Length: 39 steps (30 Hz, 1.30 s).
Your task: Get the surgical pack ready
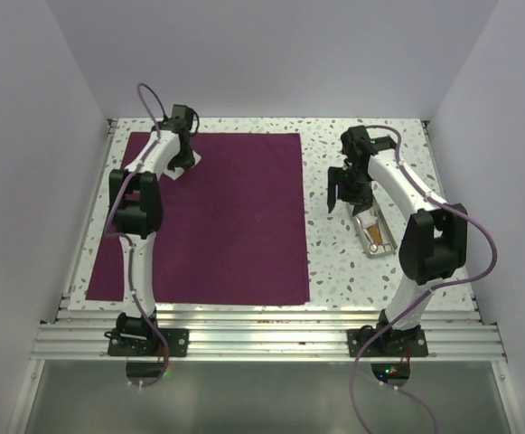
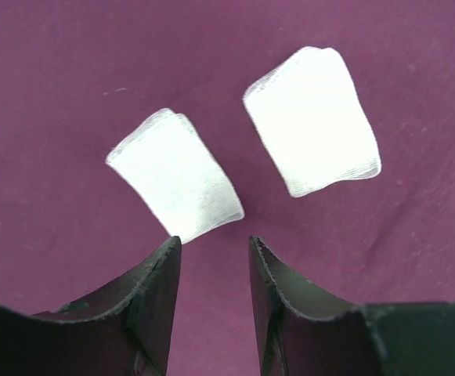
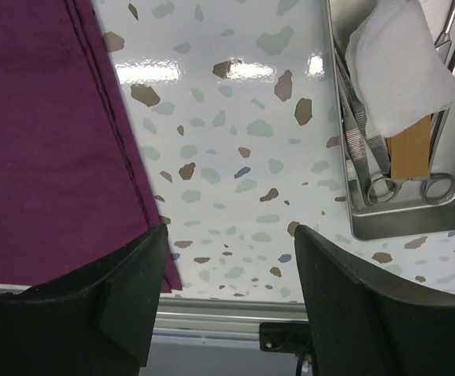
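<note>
Nearest, two arms are bolted at the table's near edge, the left arm (image 1: 137,208) and the right arm (image 1: 429,240), on a band of metal rails (image 1: 262,327). One speckled table (image 1: 352,282) is spread beyond them.

One purple cloth (image 1: 235,217) is laid flat on the left half of the table. Its near edge lies just beyond the rails and its far edge is close to the back of the table. A stitched hem is seen along its right side in the right wrist view.

One metal tray (image 3: 415,229) is set on the table to the right of the cloth, apart from it. In it are one white gauze pad (image 3: 399,66), one tan wooden strip (image 3: 409,149) and several steel tools (image 3: 380,188) with ring handles. The tools overlap, so their number cannot be counted.

The right claw (image 3: 229,235) is held above the table between cloth and tray, with its jaws wide apart and empty.

Farthest off, the left claw (image 2: 214,244) is held over the far left corner of the cloth, its jaws parted by a narrow gap and gripping nothing. Two white gauze squares (image 2: 176,174) are laid on the cloth just beyond its tips. The second square (image 2: 313,121) is set apart from the first.
</note>
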Each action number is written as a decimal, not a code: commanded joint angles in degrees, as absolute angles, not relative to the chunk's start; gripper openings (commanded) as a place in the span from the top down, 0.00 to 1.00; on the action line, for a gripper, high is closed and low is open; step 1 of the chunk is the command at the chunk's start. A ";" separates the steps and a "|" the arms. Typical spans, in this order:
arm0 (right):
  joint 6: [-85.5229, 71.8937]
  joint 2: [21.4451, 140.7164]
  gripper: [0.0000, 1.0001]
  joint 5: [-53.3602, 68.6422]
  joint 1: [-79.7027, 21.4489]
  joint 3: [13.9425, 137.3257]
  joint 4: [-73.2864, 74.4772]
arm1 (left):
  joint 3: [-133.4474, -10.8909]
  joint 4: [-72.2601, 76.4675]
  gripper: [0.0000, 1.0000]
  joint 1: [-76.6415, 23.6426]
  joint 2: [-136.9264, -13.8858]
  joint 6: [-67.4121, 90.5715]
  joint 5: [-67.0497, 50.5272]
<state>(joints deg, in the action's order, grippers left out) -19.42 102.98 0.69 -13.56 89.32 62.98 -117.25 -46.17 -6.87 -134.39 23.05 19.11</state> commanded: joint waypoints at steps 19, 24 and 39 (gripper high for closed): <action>-16.70 100.28 0.30 3.87 -13.54 84.46 61.08 | -115.75 -37.27 0.56 -8.53 -137.72 23.56 26.89; -16.44 100.02 0.30 4.04 -13.62 84.03 61.08 | -116.72 -37.09 0.60 -8.53 -138.69 23.29 27.42; -16.35 99.93 0.30 4.39 -13.54 83.85 61.00 | -114.88 -36.74 0.92 -8.35 -137.20 23.38 26.98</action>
